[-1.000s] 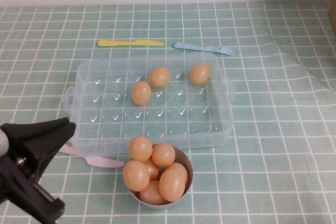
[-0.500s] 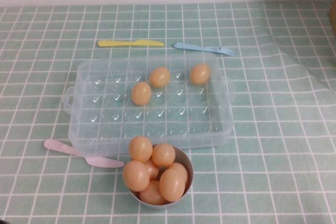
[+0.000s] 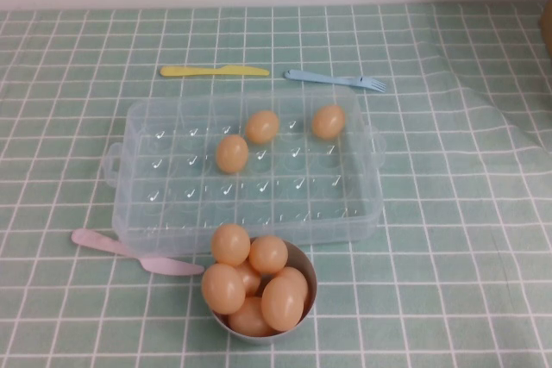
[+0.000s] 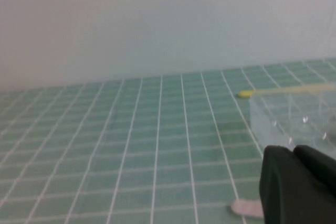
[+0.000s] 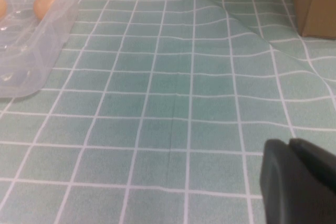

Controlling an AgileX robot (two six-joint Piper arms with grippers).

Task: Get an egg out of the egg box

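Note:
The clear plastic egg box point(image 3: 138, 204) lies mid-table with three orange-tan eggs in its cells: one centre-left point(image 3: 231, 153), one behind it point(image 3: 262, 127), one far right point(image 3: 328, 121). Neither gripper shows in the high view. My left gripper point(image 4: 292, 150) is shut and empty, low over the cloth left of the egg box point(image 4: 294, 114). My right gripper point(image 5: 290, 143) is shut and empty over the cloth well right of the egg box point(image 5: 31, 51), where two eggs show.
A grey bowl point(image 3: 306, 266) heaped with several eggs stands at the box's near edge. A pink utensil point(image 3: 134, 252) lies to its left. A yellow knife point(image 3: 214, 71) and blue fork point(image 3: 336, 80) lie behind the box. The cloth ridges at right; a cardboard box point(image 5: 315, 3) stands far right.
My left arm, seen at the lower left of the high view a second ago, has pulled back out of that view. The eggs and box have not moved.

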